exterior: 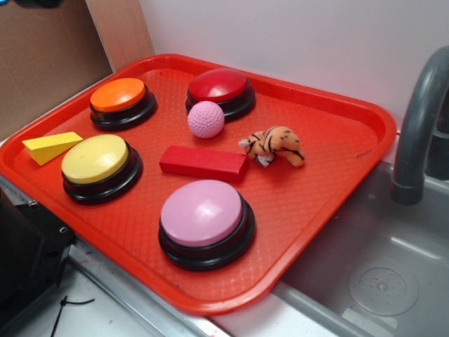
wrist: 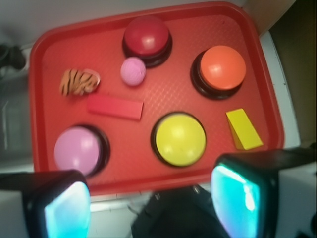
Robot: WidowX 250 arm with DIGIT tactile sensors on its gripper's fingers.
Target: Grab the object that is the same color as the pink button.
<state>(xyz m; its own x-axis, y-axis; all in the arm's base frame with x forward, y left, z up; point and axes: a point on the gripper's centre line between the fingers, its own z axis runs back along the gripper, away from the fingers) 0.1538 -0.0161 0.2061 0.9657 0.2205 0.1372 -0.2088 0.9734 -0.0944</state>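
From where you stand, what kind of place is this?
Probably a toy kitchen sink set up for robot tests: a gray faucet over a plastic basin, and beside it a red tray of dome buttons and toys.

1. A red tray (exterior: 337,175) with a raised rim and a textured floor carries everything.
2. Four dome buttons on black bases stand on it: the pink button (exterior: 203,214), a yellow button (exterior: 96,160), an orange button (exterior: 119,96) and a dark red button (exterior: 219,86).
3. The small pink ball (exterior: 206,119) lies just beside the dark red button.
4. A red block (exterior: 203,163) lies flat between the ball and the pink button.
5. A toy tiger (exterior: 275,144) lies near the block.
6. A yellow wedge (exterior: 50,146) lies by the yellow button.
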